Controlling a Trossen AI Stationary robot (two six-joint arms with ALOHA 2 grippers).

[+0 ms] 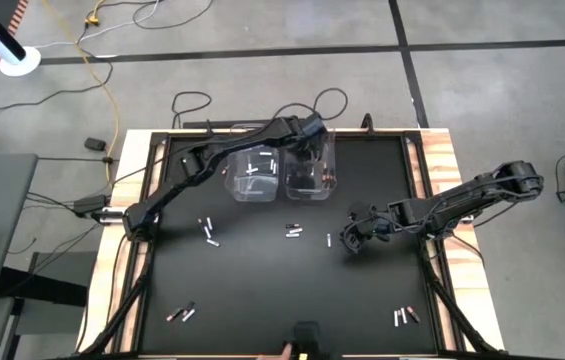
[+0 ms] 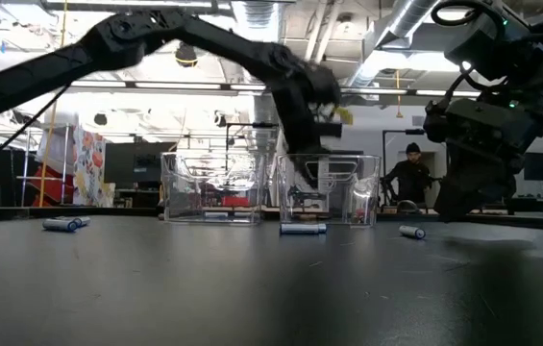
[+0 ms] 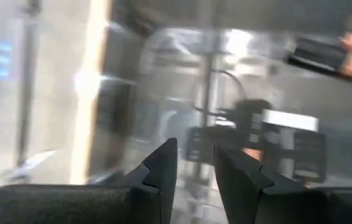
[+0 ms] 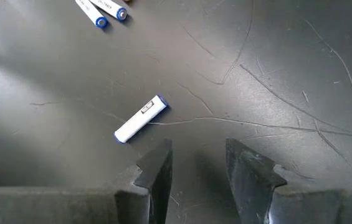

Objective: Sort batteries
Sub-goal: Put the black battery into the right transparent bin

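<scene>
The left gripper (image 1: 307, 150) hangs over the right-hand clear bin (image 1: 326, 185), its fingers (image 3: 160, 171) a narrow gap apart with nothing between them. That bin holds dark batteries (image 1: 307, 188), while the left-hand clear bin (image 1: 234, 190) beside it holds white ones (image 1: 255, 165); the two bins stand side by side near the far edge of the black table (image 1: 262, 280). The right gripper (image 1: 352, 238) hovers low over the mat on the right, fingers (image 4: 157, 171) spread apart and empty, with a single white battery (image 4: 140, 118) lying just ahead of them and a pair of white batteries (image 4: 104, 11) farther off. More loose batteries lie scattered: a group left of centre (image 1: 208, 230), three mid-table (image 1: 293, 231), and small clusters near the front left (image 1: 181, 313) and front right (image 1: 406, 316) corners. A person (image 2: 411, 178) sits in the room behind the bins.
</scene>
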